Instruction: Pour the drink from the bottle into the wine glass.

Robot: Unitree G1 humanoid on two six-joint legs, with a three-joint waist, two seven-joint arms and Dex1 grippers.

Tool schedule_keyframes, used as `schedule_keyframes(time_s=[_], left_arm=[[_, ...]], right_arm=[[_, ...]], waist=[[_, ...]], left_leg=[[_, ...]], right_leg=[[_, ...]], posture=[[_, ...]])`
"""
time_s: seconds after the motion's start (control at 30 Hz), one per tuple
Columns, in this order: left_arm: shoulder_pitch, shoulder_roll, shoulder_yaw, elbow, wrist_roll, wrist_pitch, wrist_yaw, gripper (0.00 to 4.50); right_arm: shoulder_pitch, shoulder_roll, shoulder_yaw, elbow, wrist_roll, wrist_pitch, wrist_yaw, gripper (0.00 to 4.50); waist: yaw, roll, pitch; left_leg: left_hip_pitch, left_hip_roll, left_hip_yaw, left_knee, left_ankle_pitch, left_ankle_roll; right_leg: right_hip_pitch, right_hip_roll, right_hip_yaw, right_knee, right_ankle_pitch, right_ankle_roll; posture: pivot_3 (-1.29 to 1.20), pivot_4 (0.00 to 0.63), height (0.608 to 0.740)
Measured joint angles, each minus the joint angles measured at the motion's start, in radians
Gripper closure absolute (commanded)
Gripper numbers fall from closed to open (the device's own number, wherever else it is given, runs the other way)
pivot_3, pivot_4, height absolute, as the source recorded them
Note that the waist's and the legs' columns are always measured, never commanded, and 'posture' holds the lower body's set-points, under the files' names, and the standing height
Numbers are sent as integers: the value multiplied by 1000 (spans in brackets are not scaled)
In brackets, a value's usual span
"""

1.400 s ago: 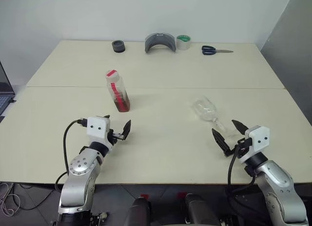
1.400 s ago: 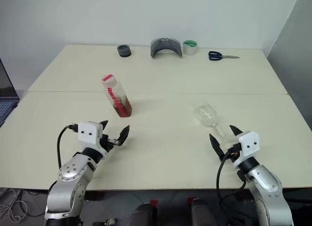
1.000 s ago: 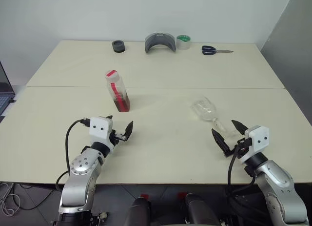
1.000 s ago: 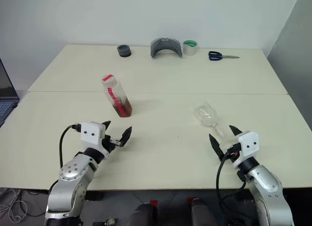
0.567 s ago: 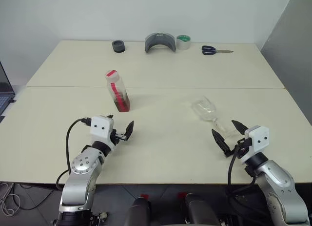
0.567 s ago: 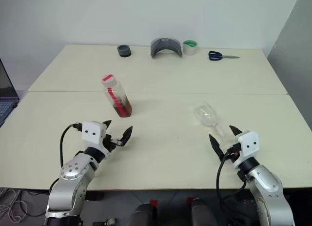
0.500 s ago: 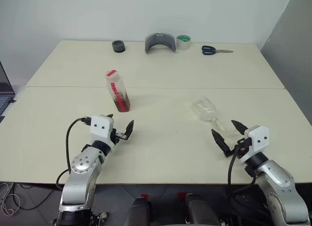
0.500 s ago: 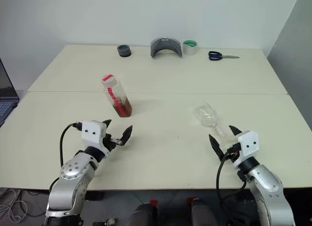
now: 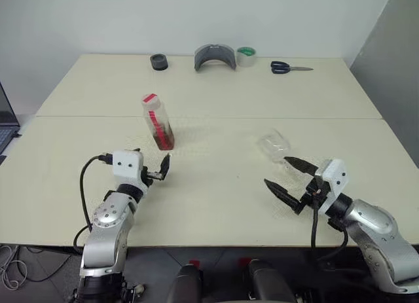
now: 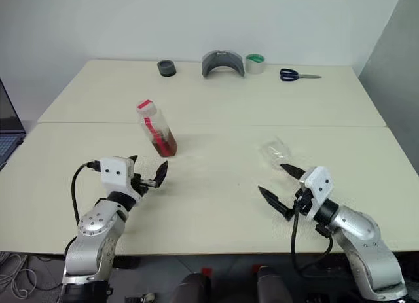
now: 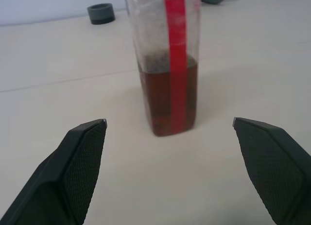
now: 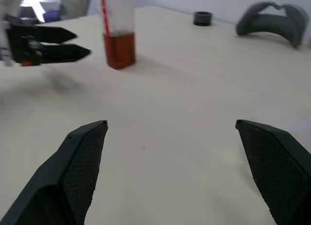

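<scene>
The bottle (image 11: 167,64) bears a plain red label strip, no legible writing; both tools spread wide, empty.

the bottle (image 11: 167,64) loses its cap past the left wrist view's edge; the wine glass (image 9: 273,146) has its stem hidden behind the right fingers (image 9: 298,163).

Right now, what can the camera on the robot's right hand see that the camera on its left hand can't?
Right wrist view's extras: the left gripper from the side, open, the whole grey curved piece, and the open right gripper.
Left wrist view's extras: the seam across the table, and a close look at the bottle, straight ahead between its fingers.
Both share: the bottle standing upright, the brown drink in it, and the black ring behind.
</scene>
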Motion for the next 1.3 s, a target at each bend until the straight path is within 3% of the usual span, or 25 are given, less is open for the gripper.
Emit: schedule_keyframes(time_s=[0.27, 1.07, 1.3], left_arm=[[-102, -22, -16, 52, 18, 13, 33, 25], [-390, -66, -38, 355, 66, -67, 95, 25], [-447, -87, -39, 366, 74, -63, 134, 25]], right_arm=[[-74, -23, 36, -26, 69, 100, 23, 0], [-130, -12, 83, 6, 55, 97, 49, 0], [-146, 0, 88, 7, 44, 98, 36, 0]], waist=[[2, 0, 0], [2, 0, 0], [2, -1, 0]], left_leg=[[-1, -1, 0, 0, 0, 0], [-1, -1, -1, 1, 0, 0], [-1, -1, -1, 1, 0, 0]], right_leg=[[0, -1, 0, 0, 0, 0], [0, 0, -1, 0, 0, 0], [0, 0, -1, 0, 0, 0]], posture=[[0, 150, 740], [0, 150, 740], [0, 150, 740]])
